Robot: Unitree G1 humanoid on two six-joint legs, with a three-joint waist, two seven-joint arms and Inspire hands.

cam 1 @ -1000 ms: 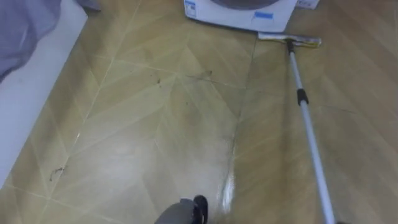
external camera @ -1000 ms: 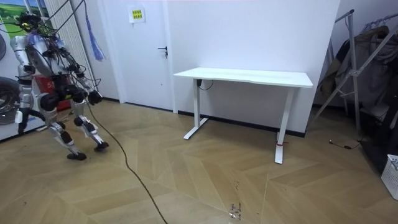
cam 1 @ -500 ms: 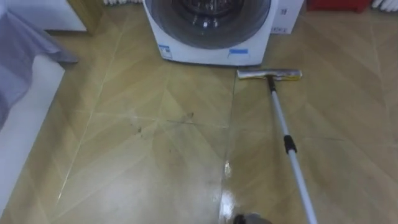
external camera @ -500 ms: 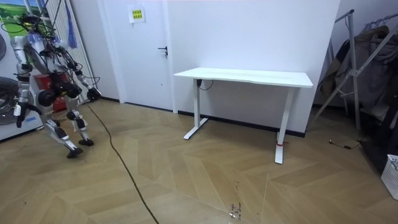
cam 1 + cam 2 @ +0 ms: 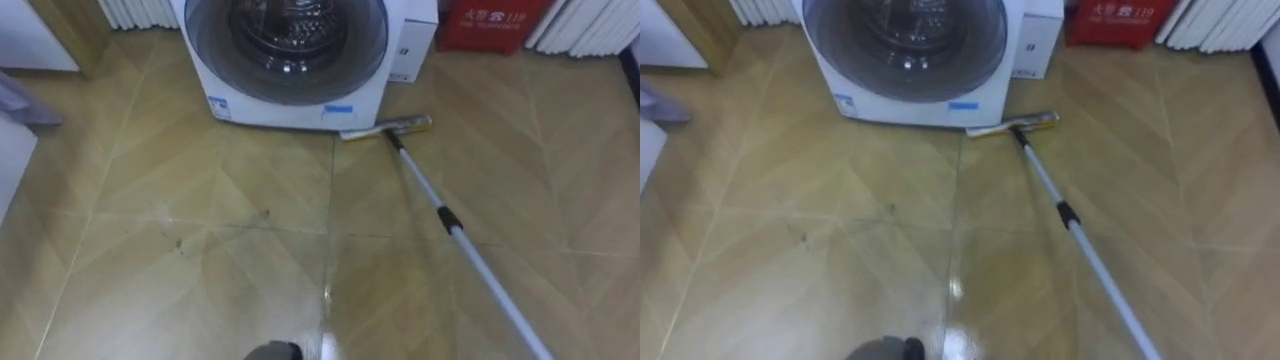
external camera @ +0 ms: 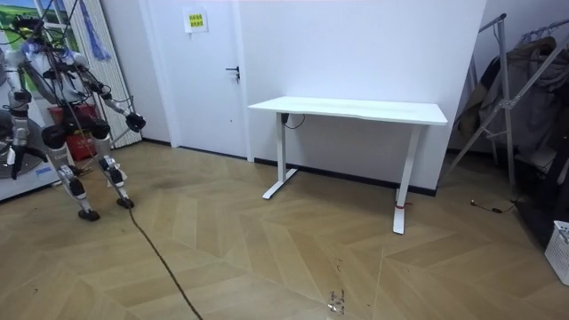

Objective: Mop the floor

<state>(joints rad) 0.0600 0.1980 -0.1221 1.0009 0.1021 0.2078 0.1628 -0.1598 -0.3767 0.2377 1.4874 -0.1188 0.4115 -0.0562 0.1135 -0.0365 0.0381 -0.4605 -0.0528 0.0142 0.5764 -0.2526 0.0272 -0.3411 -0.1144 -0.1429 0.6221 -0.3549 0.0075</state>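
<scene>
The mop (image 5: 447, 218) has its head on the wooden floor (image 5: 140, 200), just beside the washing machine (image 5: 300, 50). The robot stands facing that machine. I cannot tell how open its hands (image 6: 135, 121) are.

The mop pole (image 5: 455, 232) runs off the lower right edge of the eye views, so its upper end is cut off. The top edge slices through the washing machine (image 5: 290, 60) at its door and crops the red box (image 5: 495, 22) beside it. White ribbed panels (image 5: 585, 25) in the upper corners are too cropped to identify. A grey cloth (image 5: 20, 100) is clipped at the left edge.
</scene>
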